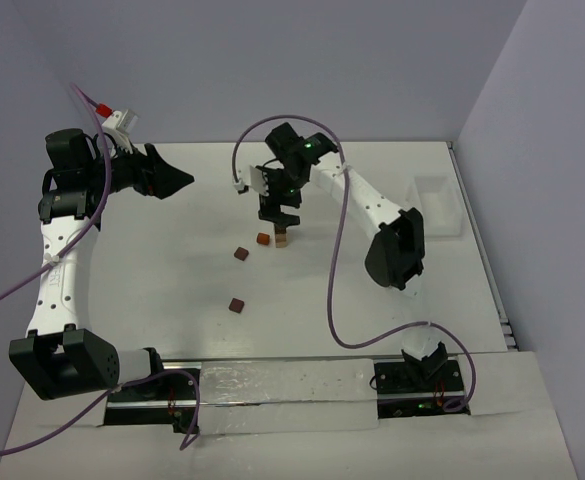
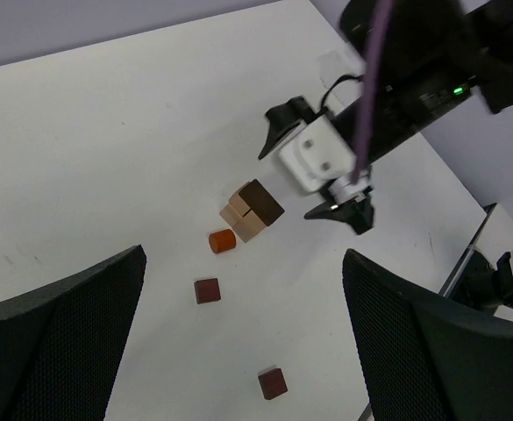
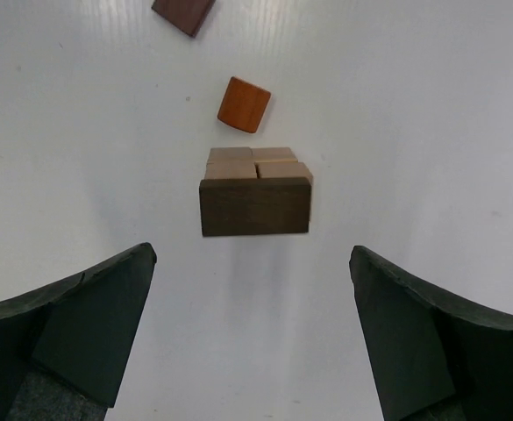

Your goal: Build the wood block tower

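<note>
The tower [image 3: 256, 206] is a short stack: a dark brown block lies across tan cubes [image 3: 252, 162]. My right gripper [image 3: 252, 254] hangs open just above it, holding nothing; in the top view this gripper [image 1: 279, 218] is directly over the tower [image 1: 283, 239]. An orange cylinder [image 3: 243, 103] lies beside the stack. Two dark red cubes [image 2: 207, 290] [image 2: 272, 383] rest loose on the table, nearer the arm bases. My left gripper [image 2: 244, 263] is open and empty, raised at the far left [image 1: 180, 180], looking towards the tower [image 2: 252, 210] and the right gripper [image 2: 284, 186].
A clear plastic box [image 1: 437, 203] stands at the table's right edge. The right arm [image 1: 372, 205] reaches in from the right across the far half of the white table [image 1: 172, 280]. Walls close the table at the back and right.
</note>
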Tool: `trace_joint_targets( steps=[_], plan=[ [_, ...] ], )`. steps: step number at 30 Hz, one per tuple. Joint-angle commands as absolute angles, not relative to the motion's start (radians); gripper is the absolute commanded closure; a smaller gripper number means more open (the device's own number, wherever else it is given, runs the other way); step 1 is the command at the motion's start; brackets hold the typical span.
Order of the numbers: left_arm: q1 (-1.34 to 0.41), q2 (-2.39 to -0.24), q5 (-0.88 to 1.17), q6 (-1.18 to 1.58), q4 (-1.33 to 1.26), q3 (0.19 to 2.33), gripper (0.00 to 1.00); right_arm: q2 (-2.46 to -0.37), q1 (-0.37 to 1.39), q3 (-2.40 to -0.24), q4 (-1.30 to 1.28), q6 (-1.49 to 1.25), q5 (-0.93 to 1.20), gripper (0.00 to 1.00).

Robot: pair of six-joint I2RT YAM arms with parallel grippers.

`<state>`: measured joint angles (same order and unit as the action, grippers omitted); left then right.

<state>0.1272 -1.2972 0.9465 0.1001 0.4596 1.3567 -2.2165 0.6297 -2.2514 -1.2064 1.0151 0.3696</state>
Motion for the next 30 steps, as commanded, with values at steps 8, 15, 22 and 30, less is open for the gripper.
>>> trace_joint_targets(
  steps=[8, 15, 22, 30],
  plan=[
    [0.128, -1.296, 0.826, -0.110, 0.560, 1.384, 0.01, -1.792, 0.530, -2.152, -1.069, 0.814, 0.595, 0.00],
    [0.038, -1.379, 0.427, -0.043, 0.588, 1.377, 0.01, -1.590, 0.368, -1.838, -0.868, 0.573, 0.605, 0.00],
    [-0.332, -1.369, 0.016, -0.031, 0.487, 1.184, 0.04, -1.419, 0.250, -1.528, -0.697, 0.420, 0.501, 0.00],
    [-0.400, -1.529, 0.020, 0.081, 0.484, 1.176, 0.30, -1.373, 0.156, -1.461, -0.661, 0.356, 0.560, 0.00]
  ],
)
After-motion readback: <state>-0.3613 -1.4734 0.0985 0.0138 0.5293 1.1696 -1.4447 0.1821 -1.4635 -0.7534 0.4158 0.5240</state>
